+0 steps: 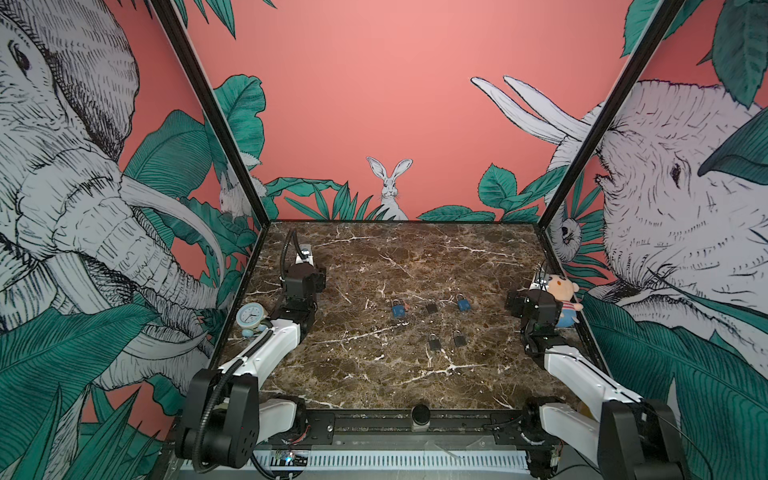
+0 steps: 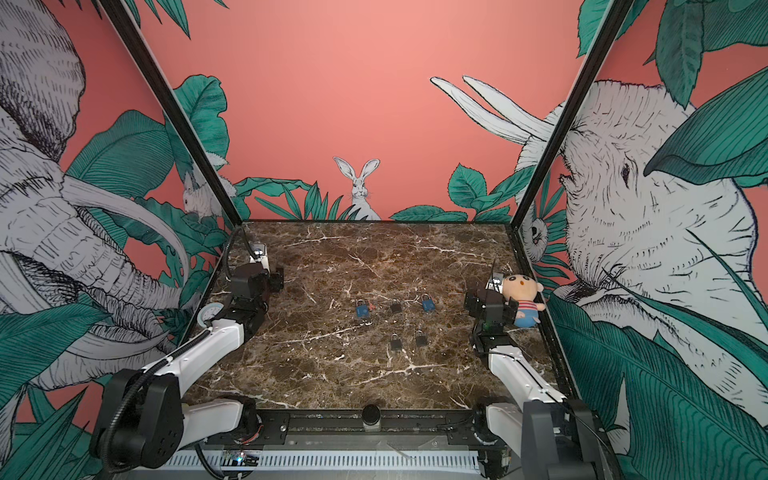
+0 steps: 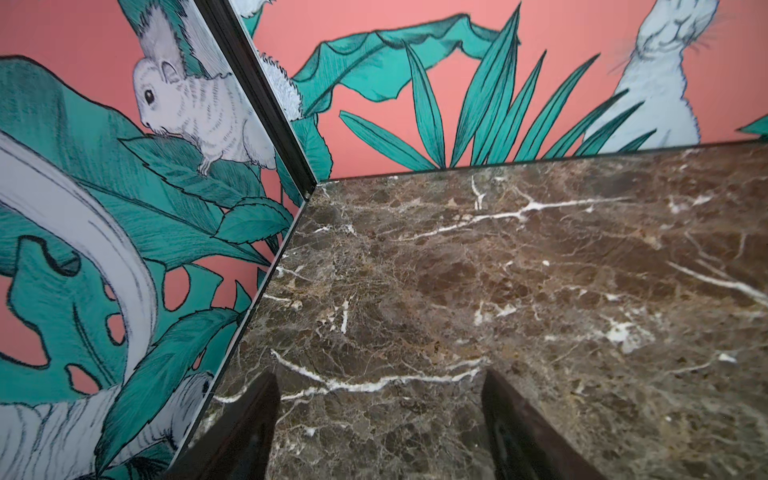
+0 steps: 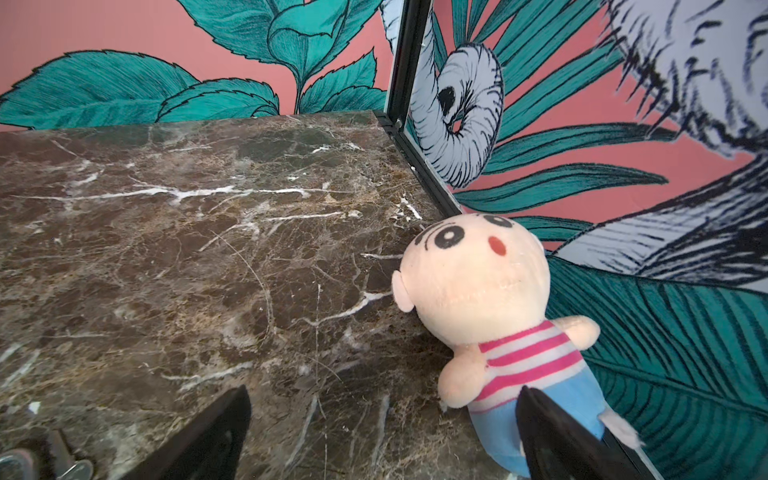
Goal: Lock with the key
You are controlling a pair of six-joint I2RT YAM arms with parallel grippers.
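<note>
My left jaws and right jaws: wide, empty. Padlocks (image 1: 434, 343) lie between them on the table (image 1: 374, 257), well apart. Both arms are moving.

Enclosing a brown, white-veined marble tabletop (image 1: 374, 382) with coral-pink wall panels (image 1: 374, 83), showing drawn elephants (image 1: 62, 208), a white rabbit (image 1: 390, 187), green leaves (image 1: 174, 158).

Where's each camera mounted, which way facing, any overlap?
Top views: above near edge, looking down across marble table toward back wall; left arm and right arm show.
Left wrist: on left arm, facing far-left corner; open left hand shows.
Right wrist: on right arm, facing far-right corner; open right hand shows.
Shared: plush doll, right wrist and both top views.
</note>
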